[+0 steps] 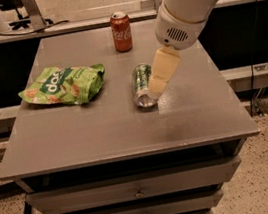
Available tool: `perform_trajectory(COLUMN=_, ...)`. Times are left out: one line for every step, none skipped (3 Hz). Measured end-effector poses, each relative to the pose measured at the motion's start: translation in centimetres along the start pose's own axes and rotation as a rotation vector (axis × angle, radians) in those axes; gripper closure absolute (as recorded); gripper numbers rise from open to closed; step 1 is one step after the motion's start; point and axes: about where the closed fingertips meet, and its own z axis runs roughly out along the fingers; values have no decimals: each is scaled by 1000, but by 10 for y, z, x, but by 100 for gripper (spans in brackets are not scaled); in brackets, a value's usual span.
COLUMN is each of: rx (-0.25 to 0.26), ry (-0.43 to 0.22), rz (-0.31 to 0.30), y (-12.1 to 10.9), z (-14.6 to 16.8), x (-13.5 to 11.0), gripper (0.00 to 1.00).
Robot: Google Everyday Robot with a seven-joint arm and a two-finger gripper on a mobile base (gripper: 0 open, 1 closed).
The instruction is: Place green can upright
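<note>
Grey table (103,134) bore 1 green can (140,80) on its side near centre, long axis running near-to-far. The gripper (153,92) hung against its camera-right flank, by the near end; grip state could not be told.

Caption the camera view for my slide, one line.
Gripper poised at the near end of the green can, which lies on its side on the table; red can stands behind.

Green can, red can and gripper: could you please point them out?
green can (141,82), camera view, its side wall.
red can (121,32), camera view, its label.
gripper (153,95), camera view, its tip, at the green can's near end.
</note>
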Motion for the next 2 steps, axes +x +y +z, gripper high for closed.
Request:
perform_trajectory(rx=-27, ry=7, rz=149, y=2, z=20, x=-17, gripper=0)
perform_trajectory(rx=-26, ry=8, rz=243, y=3, z=20, x=-18, gripper=0)
